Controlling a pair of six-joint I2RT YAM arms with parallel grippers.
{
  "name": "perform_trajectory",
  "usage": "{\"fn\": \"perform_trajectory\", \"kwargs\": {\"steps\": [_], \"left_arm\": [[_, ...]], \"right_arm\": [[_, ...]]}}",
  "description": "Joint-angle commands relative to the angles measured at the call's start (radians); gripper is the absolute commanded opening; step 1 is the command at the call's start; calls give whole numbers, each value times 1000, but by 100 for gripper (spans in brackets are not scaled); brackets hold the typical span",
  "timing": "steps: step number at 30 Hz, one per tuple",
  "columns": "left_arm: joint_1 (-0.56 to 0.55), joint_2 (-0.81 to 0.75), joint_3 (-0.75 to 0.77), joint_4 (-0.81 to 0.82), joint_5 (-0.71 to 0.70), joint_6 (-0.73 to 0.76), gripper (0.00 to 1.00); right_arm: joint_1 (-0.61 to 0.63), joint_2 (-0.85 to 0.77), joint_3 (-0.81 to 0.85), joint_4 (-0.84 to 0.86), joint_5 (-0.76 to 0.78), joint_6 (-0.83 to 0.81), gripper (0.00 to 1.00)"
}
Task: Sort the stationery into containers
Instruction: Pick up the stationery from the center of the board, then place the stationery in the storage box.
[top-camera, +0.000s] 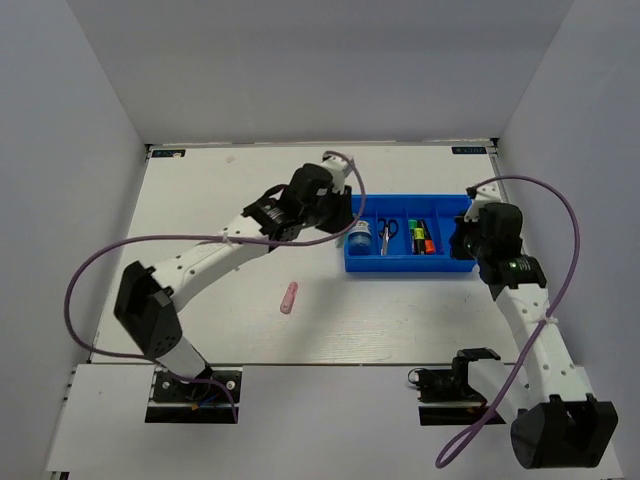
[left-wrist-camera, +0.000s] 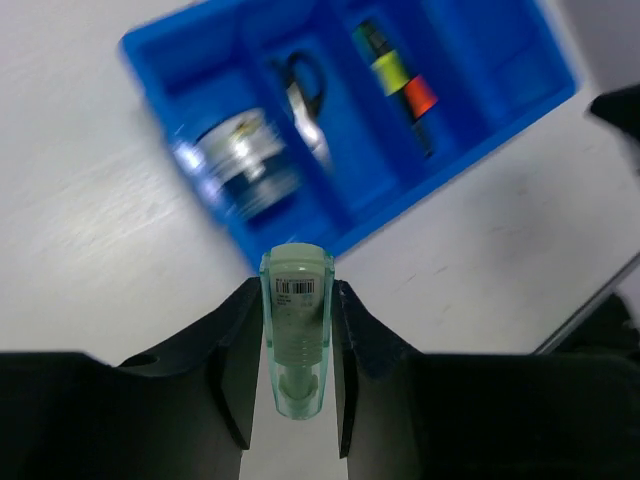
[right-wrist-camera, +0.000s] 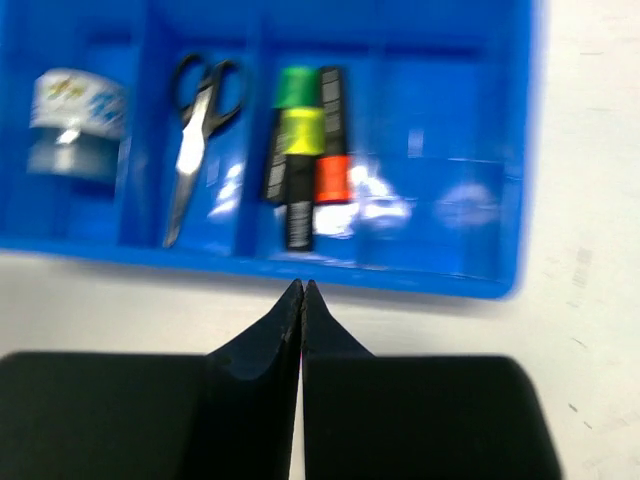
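Left gripper: clamped on pale green highlighter, beside blue tray
Right gripper: pressed together, empty, near tray
Tray: jar, scissors, black-bodied highlighters
Pink highlighter: on table

A white table fills the middle of the scene, its top matte and faintly scuffed. Plain pale grey walls close it in on three sides: a left wall, a far wall and a right wall. Small dark brackets sit at the table's two far corners. A white panel runs along the near edge. The light is soft and even, casting weak shadows.
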Motion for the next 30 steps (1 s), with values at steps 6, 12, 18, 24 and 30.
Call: {"fn": "perform_trajectory", "kwargs": {"steps": [6, 12, 18, 24, 30], "left_arm": [[-20, 422, 334, 475, 246, -146, 0], [-45, 654, 614, 694, 286, -255, 0], [-42, 847, 727, 902, 280, -428, 0], [-60, 1001, 822, 1006, 235, -540, 0], [-78, 1068, 811, 1091, 154, -608, 0]], "right_arm": [[-20, -96, -90, 203, 420, 131, 0], [-26, -113, -114, 269, 644, 157, 0], [-26, -114, -139, 333, 838, 188, 0], [-23, -114, -151, 343, 850, 189, 0], [-25, -118, -159, 346, 837, 194, 0]]}}
